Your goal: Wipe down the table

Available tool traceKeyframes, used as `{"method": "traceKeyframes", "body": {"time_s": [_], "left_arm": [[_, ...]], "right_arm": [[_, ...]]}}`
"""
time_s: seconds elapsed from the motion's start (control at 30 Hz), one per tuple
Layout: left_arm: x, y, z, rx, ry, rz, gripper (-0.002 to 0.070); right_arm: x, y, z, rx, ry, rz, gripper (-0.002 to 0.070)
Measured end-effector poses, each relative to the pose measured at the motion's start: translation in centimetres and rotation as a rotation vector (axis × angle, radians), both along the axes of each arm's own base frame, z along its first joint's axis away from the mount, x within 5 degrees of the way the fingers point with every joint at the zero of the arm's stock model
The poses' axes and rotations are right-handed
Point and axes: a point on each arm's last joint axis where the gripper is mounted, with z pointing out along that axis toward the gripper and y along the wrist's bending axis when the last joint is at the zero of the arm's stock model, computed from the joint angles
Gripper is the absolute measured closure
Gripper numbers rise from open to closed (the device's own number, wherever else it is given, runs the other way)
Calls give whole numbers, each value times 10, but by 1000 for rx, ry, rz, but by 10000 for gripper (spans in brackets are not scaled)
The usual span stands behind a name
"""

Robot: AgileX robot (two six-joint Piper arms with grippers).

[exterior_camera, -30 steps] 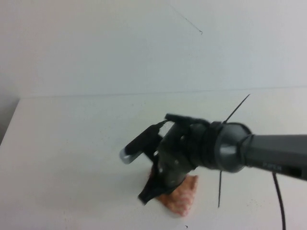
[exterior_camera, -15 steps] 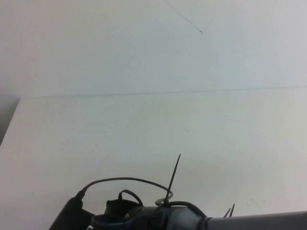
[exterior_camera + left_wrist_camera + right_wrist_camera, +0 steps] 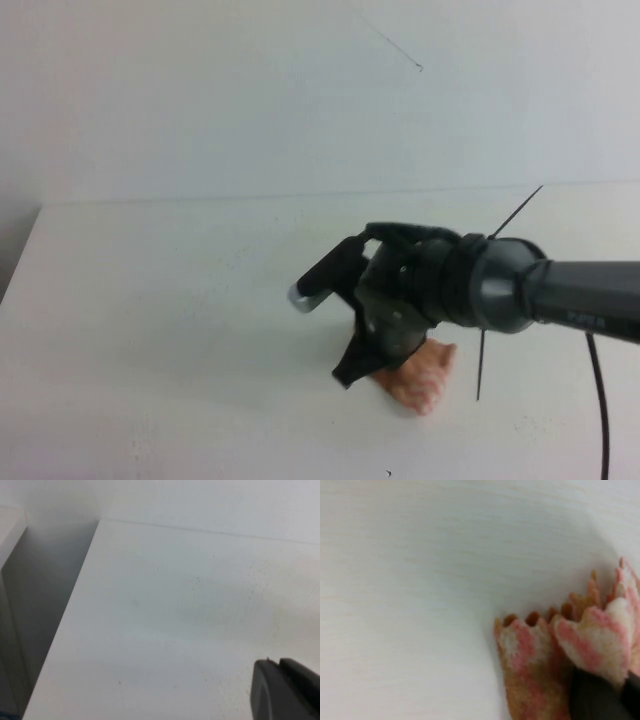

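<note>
A pink, orange and white fuzzy cloth [image 3: 424, 376] lies pressed on the white table [image 3: 150, 300], right of centre and toward the near side. My right gripper [image 3: 352, 376] points down onto the cloth and is shut on it. In the right wrist view the cloth [image 3: 535, 650] bunches around the dark fingertips of that gripper [image 3: 605, 700]. My left gripper [image 3: 278, 663] appears only in the left wrist view. It hovers over bare table with its two dark fingers [image 3: 265, 690] pressed together and nothing between them.
The table's left edge [image 3: 65, 625] drops off beside a grey wall. The back edge [image 3: 300, 195] meets a pale wall. A black cable [image 3: 600, 420] trails from the right arm, and thin cable-tie ends stick out of its wrist.
The right arm with the cloth swept toward the near edge, almost out of the high view, then came back farther in and to the right of where it was a second ago.
</note>
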Motion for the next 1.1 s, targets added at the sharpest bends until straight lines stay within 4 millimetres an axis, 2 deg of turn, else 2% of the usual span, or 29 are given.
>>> {"method": "traceKeyframes", "body": {"time_s": [0.1,0.2,0.33,0.53,0.67,0.93,1.0,1.1], "left_arm": [[0,0,0,0,0,0,676],[0,0,0,0,0,0,676],[0,0,0,0,0,0,676],[0,0,0,0,0,0,676],[0,0,0,0,0,0,676],[0,0,0,0,0,0,676],[0,0,0,0,0,0,676],[0,0,0,0,0,0,676]], "right_arm": [[17,-28,4,-50,0,-69,680],[24,-42,12,-69,-12,-100,680],[26,-44,20,-32,-32,-126,680],[26,-42,19,31,-30,-213,674],[24,-40,16,40,-4,-211,599],[23,-41,20,29,-1,-205,322],[22,-42,30,48,-22,-205,316],[20,-44,55,88,-78,-194,334]]}}
